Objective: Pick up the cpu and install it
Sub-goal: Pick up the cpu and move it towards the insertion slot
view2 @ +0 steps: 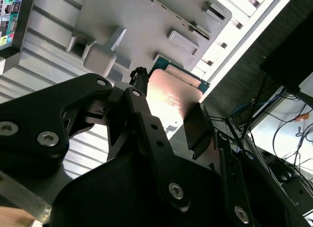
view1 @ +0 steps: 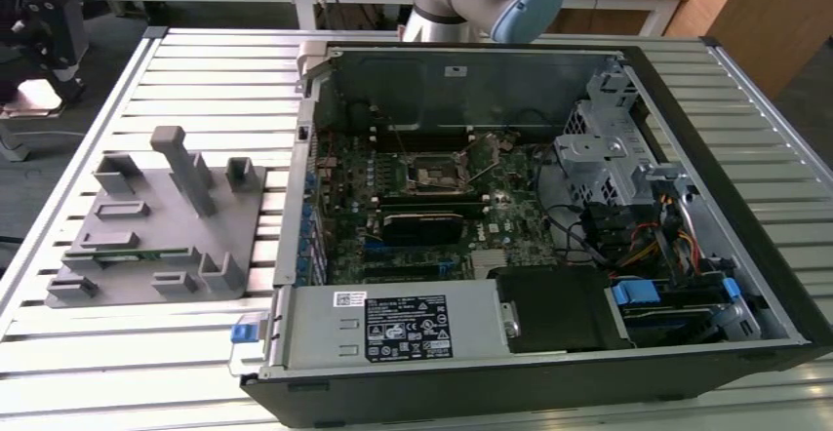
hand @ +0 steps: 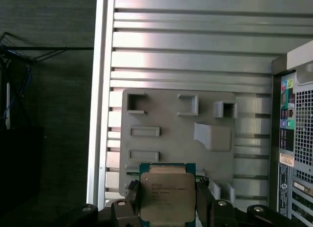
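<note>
Slatted metal table (view1: 131, 372): grey fixture plate (view1: 146, 238), open computer case (view1: 547, 384).

No legible text: print on cpu (hand: 166, 195) lid, power supply label (view1: 406, 328) unreadable.

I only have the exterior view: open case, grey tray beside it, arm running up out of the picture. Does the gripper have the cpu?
Observer: Yes. In the first wrist view the gripper is shut on the cpu, with a finger on each of two opposite edges.
Operator: Is it over the socket?
Observer: No. In that view the grey tray lies behind the cpu, and the computer case is beside the tray.
Operator: Is it touching the tray?
Observer: No. In the second wrist view the cpu hangs clear of the tray.
</note>
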### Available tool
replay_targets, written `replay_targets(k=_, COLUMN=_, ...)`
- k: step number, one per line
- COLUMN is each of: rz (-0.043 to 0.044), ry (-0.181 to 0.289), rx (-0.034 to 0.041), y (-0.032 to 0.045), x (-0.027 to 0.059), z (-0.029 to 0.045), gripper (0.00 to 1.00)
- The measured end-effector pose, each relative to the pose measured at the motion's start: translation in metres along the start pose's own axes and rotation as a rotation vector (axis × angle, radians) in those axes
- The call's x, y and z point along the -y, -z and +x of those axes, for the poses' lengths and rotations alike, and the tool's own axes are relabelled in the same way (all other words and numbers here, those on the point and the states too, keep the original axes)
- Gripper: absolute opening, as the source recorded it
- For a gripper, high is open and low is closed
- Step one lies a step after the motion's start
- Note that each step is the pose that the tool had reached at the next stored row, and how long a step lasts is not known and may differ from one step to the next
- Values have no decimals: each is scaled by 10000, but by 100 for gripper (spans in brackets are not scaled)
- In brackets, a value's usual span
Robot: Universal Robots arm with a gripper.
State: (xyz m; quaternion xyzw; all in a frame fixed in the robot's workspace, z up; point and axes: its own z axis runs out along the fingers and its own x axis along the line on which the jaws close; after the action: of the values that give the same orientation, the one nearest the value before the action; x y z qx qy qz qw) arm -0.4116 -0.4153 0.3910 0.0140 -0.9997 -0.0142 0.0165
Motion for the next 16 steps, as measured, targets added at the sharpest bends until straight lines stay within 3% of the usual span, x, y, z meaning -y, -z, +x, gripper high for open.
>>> replay_targets(k=16, rz=0, ry=0, rx=-6, y=9, x=13, z=-257, gripper=54)
